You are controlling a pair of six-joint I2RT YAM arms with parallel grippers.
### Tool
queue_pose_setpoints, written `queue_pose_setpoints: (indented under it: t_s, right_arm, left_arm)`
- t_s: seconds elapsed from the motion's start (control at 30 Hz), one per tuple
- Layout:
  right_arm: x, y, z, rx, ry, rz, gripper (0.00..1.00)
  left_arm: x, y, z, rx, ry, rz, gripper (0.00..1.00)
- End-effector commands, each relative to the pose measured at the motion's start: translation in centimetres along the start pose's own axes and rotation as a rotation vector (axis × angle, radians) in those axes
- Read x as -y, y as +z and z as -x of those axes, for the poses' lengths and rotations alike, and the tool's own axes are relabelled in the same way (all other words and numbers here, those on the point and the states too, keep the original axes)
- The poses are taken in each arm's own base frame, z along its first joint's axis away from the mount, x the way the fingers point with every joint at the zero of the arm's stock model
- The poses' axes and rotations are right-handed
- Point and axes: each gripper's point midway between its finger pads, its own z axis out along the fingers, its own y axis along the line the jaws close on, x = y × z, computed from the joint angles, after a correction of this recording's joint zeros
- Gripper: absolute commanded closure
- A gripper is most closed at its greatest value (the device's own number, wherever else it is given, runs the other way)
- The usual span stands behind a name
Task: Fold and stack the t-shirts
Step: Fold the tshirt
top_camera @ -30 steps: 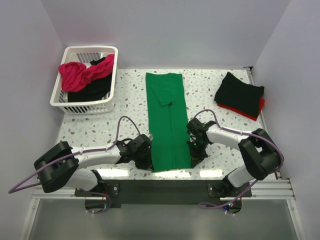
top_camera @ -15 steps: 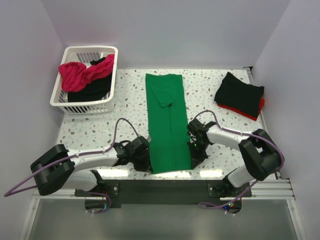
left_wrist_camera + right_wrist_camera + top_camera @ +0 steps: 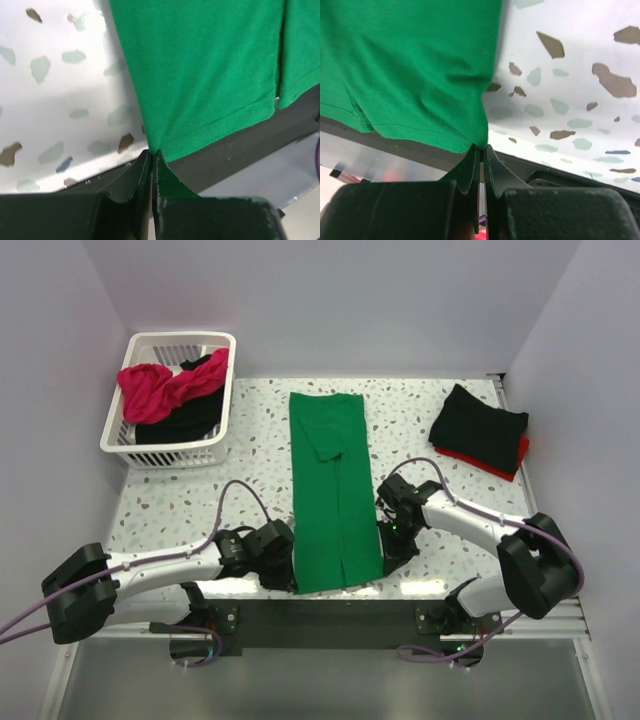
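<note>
Clenched on the near hem of the green shirt, the left gripper is being seen with its jaws pressed together on the near-left corner, a pinch of green cloth caught between them. The near-right corner is being pinched in the same way by the right gripper, its jaws closed on the cloth. The green shirt is being held out as a long narrow strip with its sides folded in. It runs down the middle of the table from the far part to the near edge, where the hem is reaching the dark rail. The gripped corners seem to be raised slightly off the surface, though this cannot be told surely. Well apart at the far right, a folded black shirt is lying on a red shirt, of which only an edge is showing. At the far left, a pink shirt and a black shirt are being held heaped in the basket.
</note>
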Motion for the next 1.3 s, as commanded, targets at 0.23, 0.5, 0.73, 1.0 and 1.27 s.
queue_pose_setpoints:
  t_s: [0.23,0.5,0.73,1.0,1.27]
  right_arm:
    - [-2.0,-5.8,-1.6,0.025,-0.004,0.061,1.0]
    - [-4.3,-7.9,1.4,0.147,0.037,0.115,1.0]
    - [-5.4,-8.4,4.7,0.232,0.051,0.112,1.0]
    - [-6.3,-9.4,9.3,0.323,0.054,0.08,1.0]
    - [-5.8,-9.7,14.1,0.368,0.074,0.027,1.0]
  left_arm:
    - [2.4,-4.2,-0.1,0.043,-0.031,-0.017,1.0]
    - [3.3,-5.7,3.4,0.185,0.002,0.046,1.0]
    - [3.9,-6.1,8.0,0.264,0.02,0.04,1.0]
    - [4.7,-5.7,12.6,0.327,0.031,0.021,1.0]
    - [3.5,-5.4,17.0,0.374,0.021,0.036,1.0]
